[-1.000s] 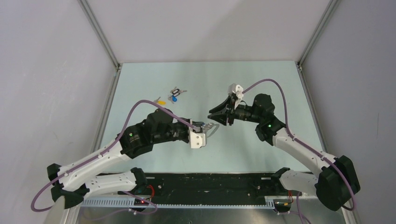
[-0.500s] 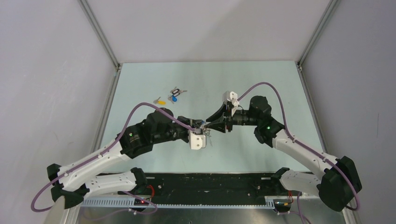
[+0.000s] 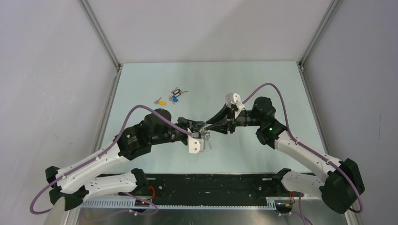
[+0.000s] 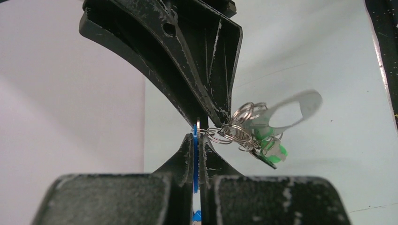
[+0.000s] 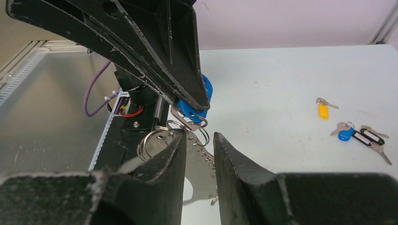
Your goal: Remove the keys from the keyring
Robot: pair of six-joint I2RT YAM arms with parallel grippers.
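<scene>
My left gripper (image 3: 202,130) (image 4: 197,136) is shut on the blue plastic head of a key (image 4: 195,159), held above the table. From that key hangs a bunch of split rings (image 4: 234,131), green-headed keys (image 4: 270,147) and the pale grey oval keyring (image 4: 312,101). My right gripper (image 3: 210,126) (image 5: 199,138) meets the left one tip to tip. Its jaws stand a narrow gap apart, with a pale metal piece of the bunch (image 5: 199,171) hanging between them. The blue head (image 5: 195,105) shows just above my right fingertips.
Loose keys lie at the table's back left: a yellow-headed one (image 3: 162,101) (image 5: 322,110), a blue-headed one (image 3: 175,99) (image 5: 345,133) and two with black tags (image 3: 177,92) (image 5: 368,137). Metal frame rails border the table.
My right gripper has moved a little closer to the left gripper, its jaws still part open around the hanging bunch. My left gripper has shifted slightly, still gripping the key.
</scene>
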